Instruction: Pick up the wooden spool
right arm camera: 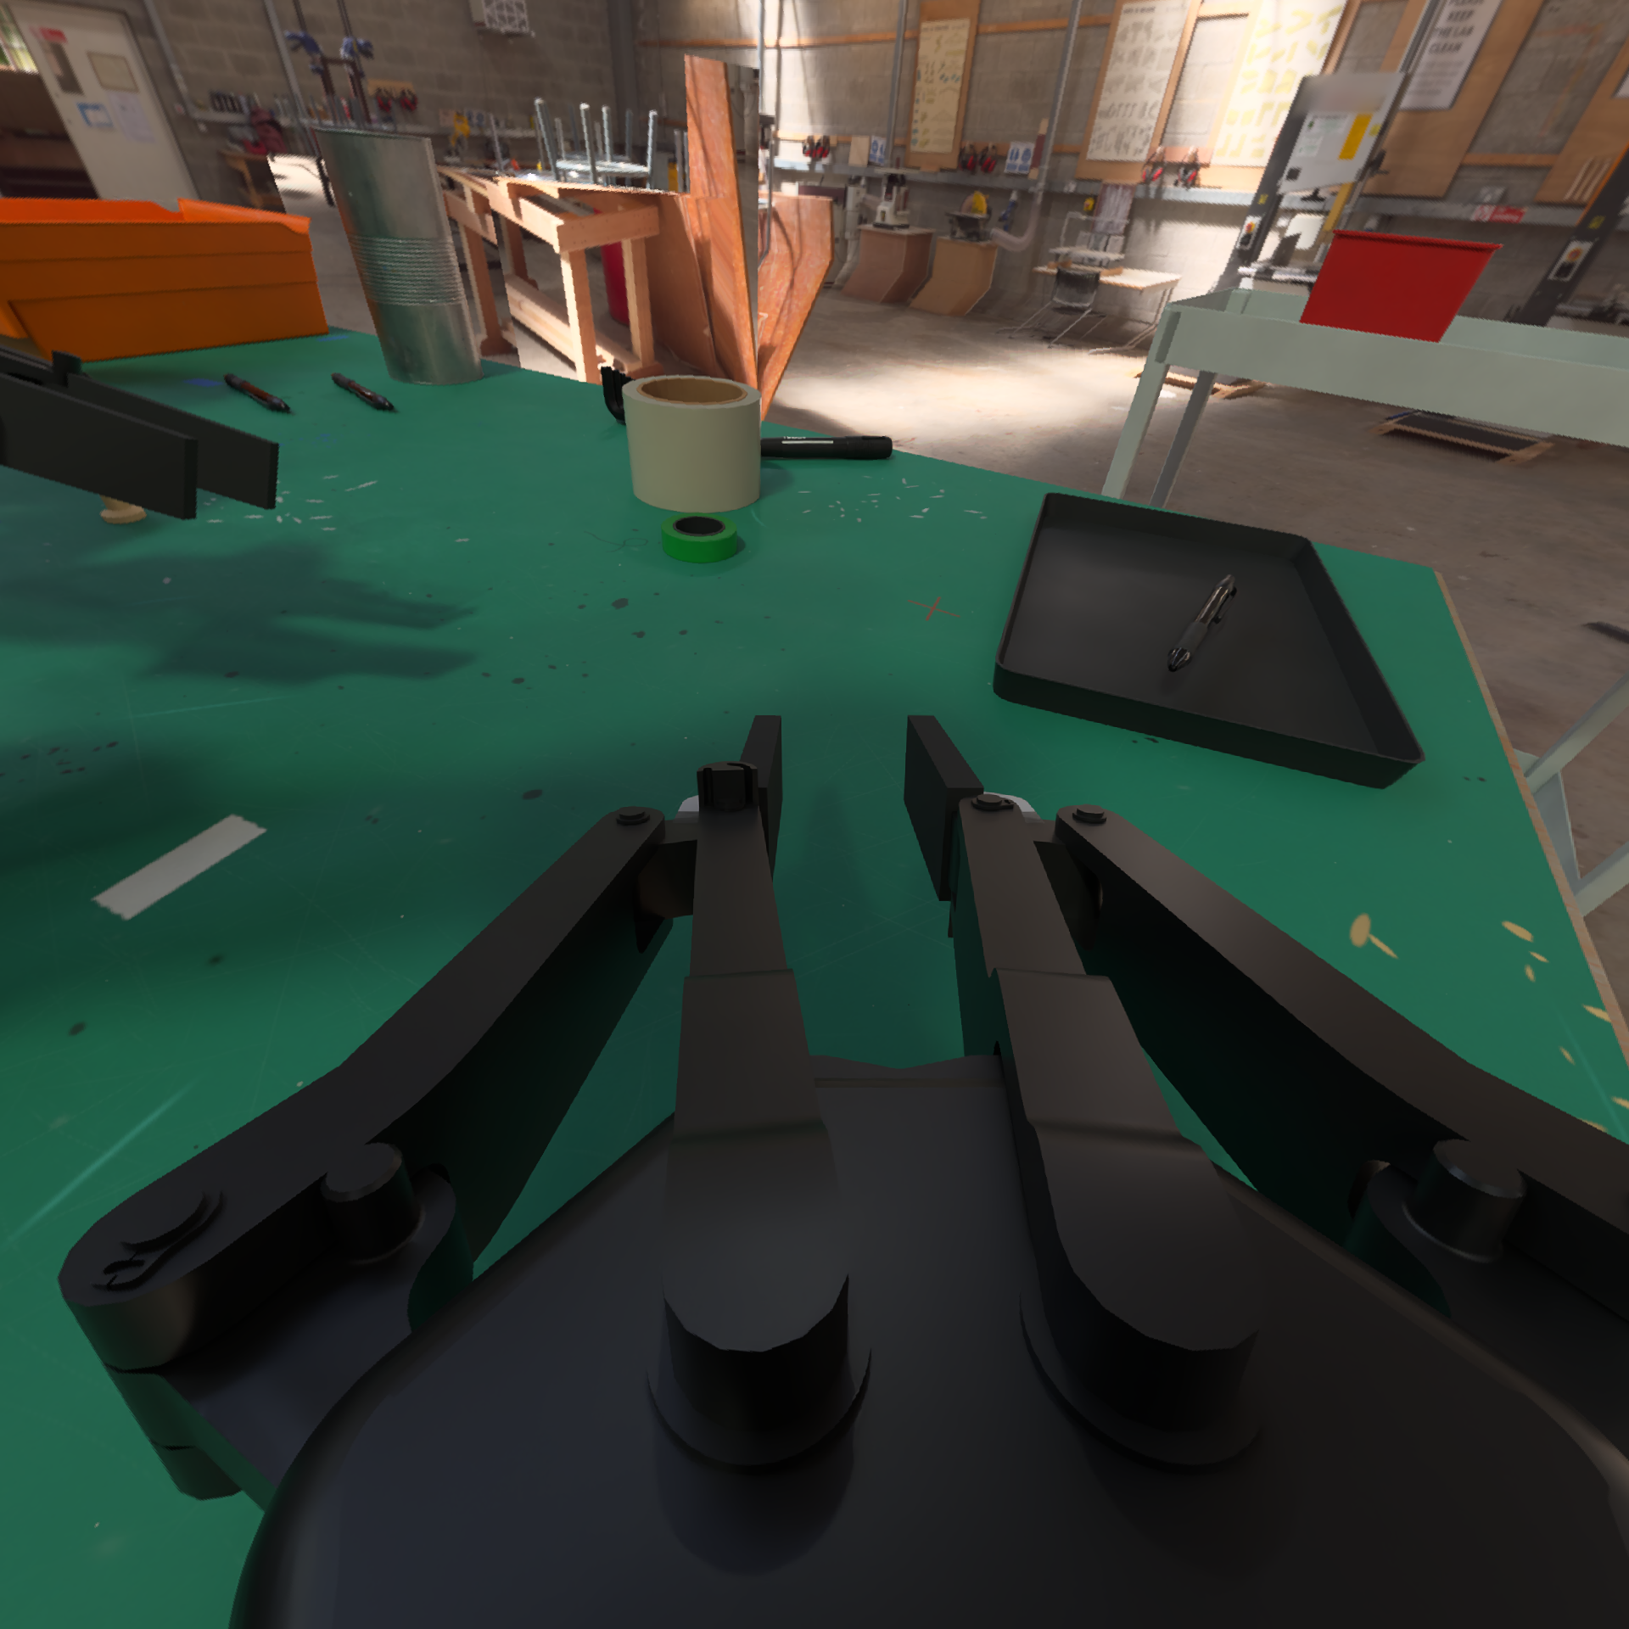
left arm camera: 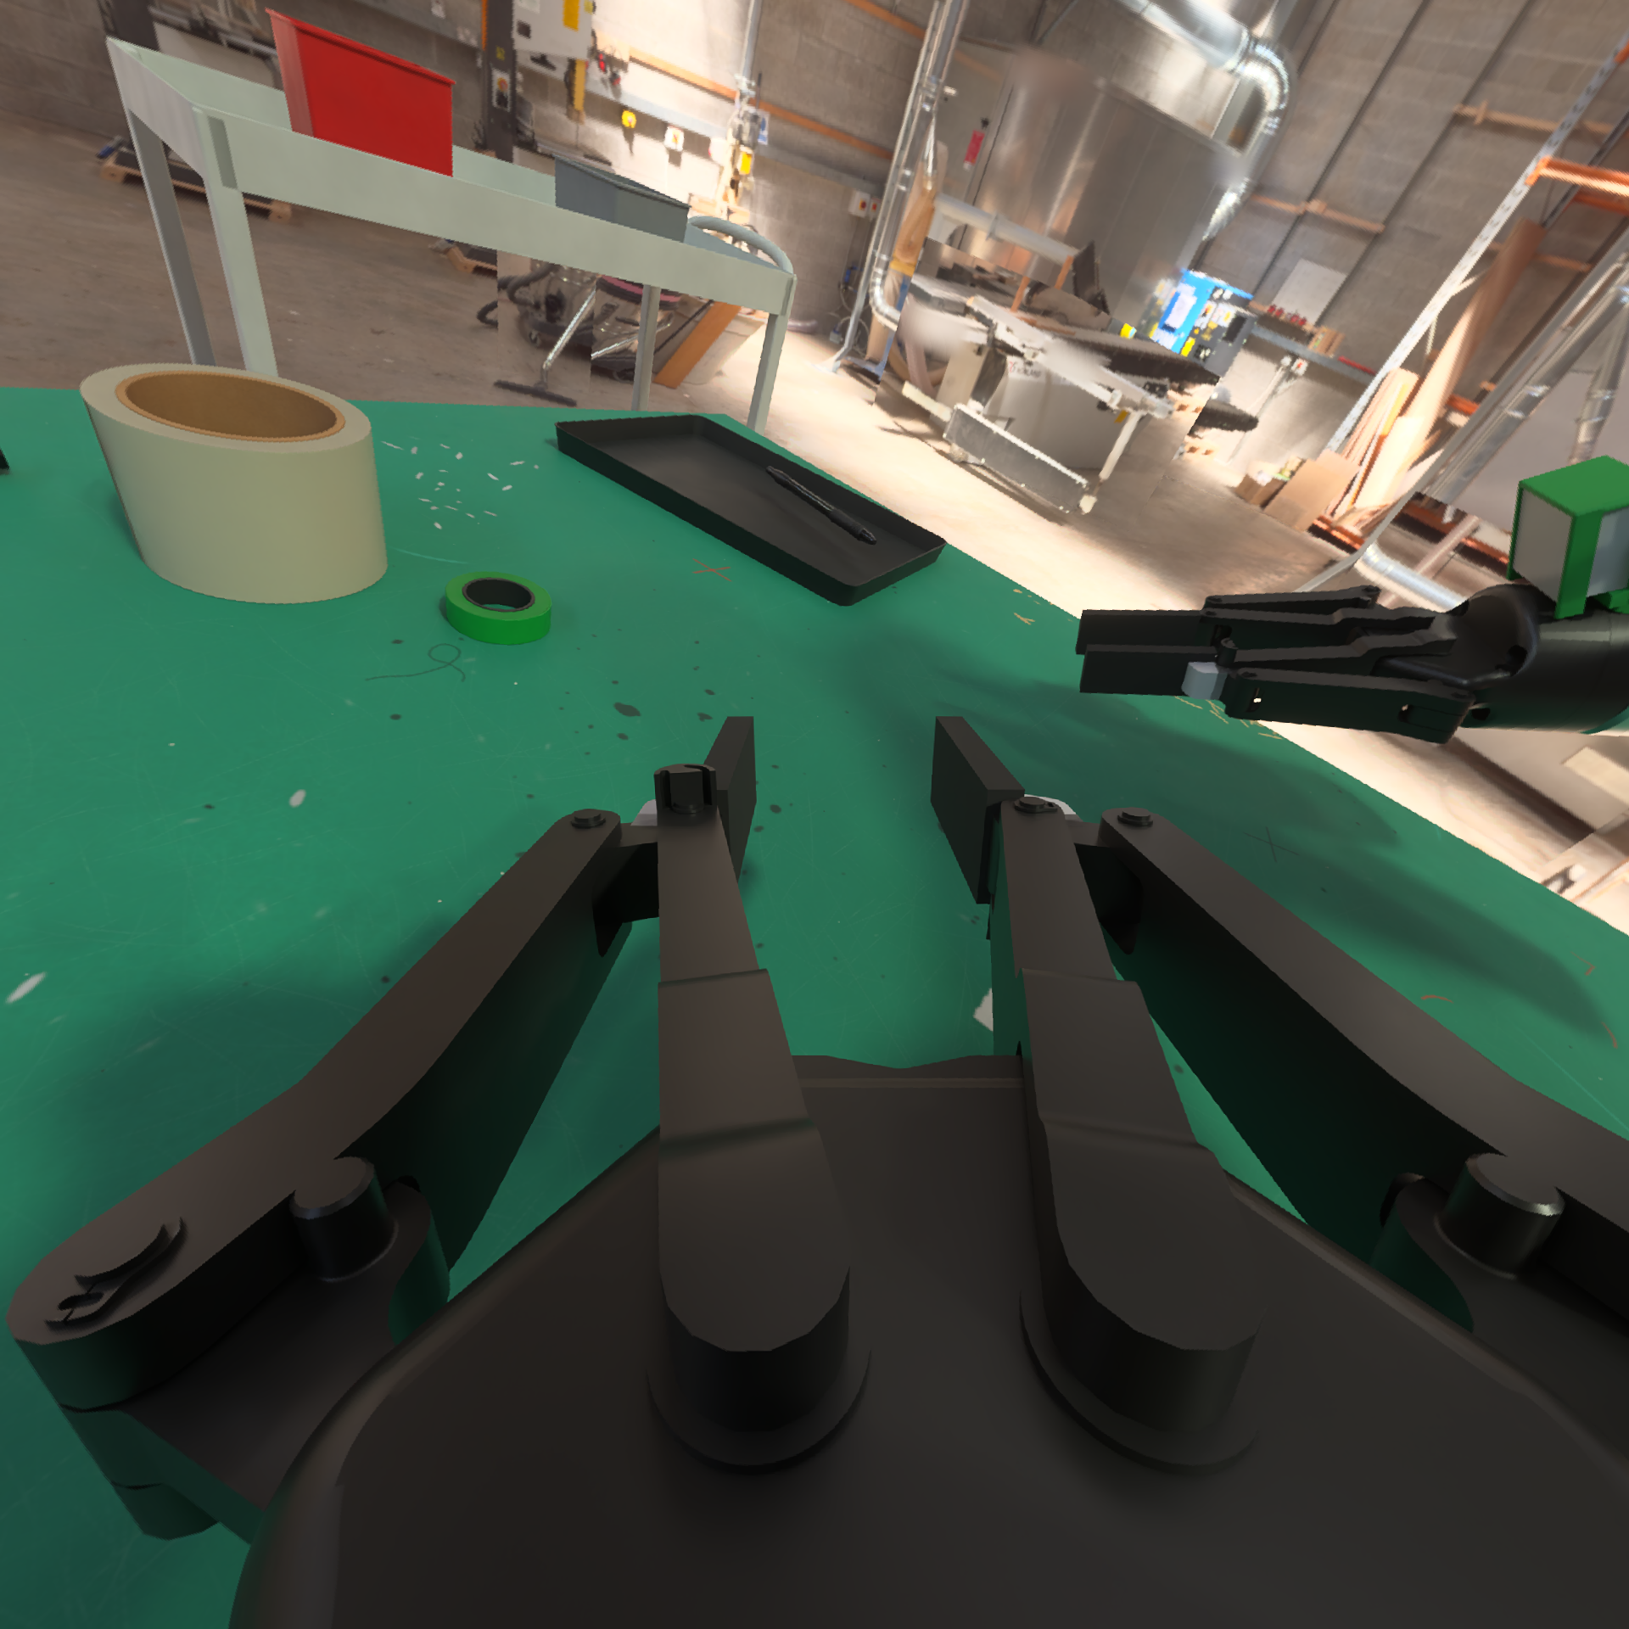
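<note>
The wooden spool [right arm camera: 122, 512] shows only as a small tan piece on the green table [right arm camera: 529, 705] at the far left of the right wrist view, mostly hidden under the left gripper's fingers [right arm camera: 234, 476]. It is not in the left wrist view. My left gripper [left arm camera: 842, 767] is open and empty above bare table. My right gripper [right arm camera: 844, 762] is open and empty, also above bare table. It shows in the left wrist view [left arm camera: 1089, 652] at the right edge, near the table's rim.
A large cream tape roll [right arm camera: 693, 450] and a small green tape roll [right arm camera: 701, 538] stand mid-table. A black tray [right arm camera: 1102, 617] holds a pen [right arm camera: 1201, 621]. A black marker [right arm camera: 824, 448], two pens [right arm camera: 256, 392], a metal cylinder [right arm camera: 410, 264] and an orange bin [right arm camera: 159, 273] stand at the back.
</note>
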Controlling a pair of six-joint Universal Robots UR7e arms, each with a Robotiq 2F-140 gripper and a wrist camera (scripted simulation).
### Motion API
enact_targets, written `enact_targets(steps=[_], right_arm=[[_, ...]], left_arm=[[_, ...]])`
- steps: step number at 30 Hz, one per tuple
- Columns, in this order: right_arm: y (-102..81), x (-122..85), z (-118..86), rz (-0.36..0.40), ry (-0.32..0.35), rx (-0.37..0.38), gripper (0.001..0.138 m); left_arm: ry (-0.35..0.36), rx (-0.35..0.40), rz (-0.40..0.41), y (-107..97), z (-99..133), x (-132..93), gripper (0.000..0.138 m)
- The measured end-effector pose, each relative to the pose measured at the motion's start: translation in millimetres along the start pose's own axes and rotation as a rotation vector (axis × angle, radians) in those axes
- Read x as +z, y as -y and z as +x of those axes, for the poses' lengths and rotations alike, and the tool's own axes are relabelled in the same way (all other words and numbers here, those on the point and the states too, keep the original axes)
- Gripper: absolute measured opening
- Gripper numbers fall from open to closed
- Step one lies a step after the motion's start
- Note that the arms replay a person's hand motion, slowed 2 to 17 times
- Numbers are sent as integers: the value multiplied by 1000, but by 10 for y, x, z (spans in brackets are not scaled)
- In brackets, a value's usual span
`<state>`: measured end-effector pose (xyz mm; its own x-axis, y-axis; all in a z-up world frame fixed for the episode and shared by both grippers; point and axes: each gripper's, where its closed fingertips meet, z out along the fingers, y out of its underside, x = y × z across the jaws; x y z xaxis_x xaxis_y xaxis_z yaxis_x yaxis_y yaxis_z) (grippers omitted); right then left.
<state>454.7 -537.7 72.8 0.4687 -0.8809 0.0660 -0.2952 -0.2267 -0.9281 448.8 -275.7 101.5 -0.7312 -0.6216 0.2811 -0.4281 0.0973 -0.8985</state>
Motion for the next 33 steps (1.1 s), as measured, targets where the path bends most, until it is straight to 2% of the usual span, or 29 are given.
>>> enact_targets(steps=[12,21,25,33], right_arm=[[20,41,-86,-9,13,-54,40],[96,80,-183,-4,65,-38,45],[125,104,-222,-12,93,-34,52],[202,129,-247,-16,112,-67,57]], left_arm=[[-13,-26,26,35,-38,-45,54],[-21,-19,57,76,-26,-99,54],[-26,-13,75,102,-8,-132,53],[-34,0,117,182,28,-208,53]])
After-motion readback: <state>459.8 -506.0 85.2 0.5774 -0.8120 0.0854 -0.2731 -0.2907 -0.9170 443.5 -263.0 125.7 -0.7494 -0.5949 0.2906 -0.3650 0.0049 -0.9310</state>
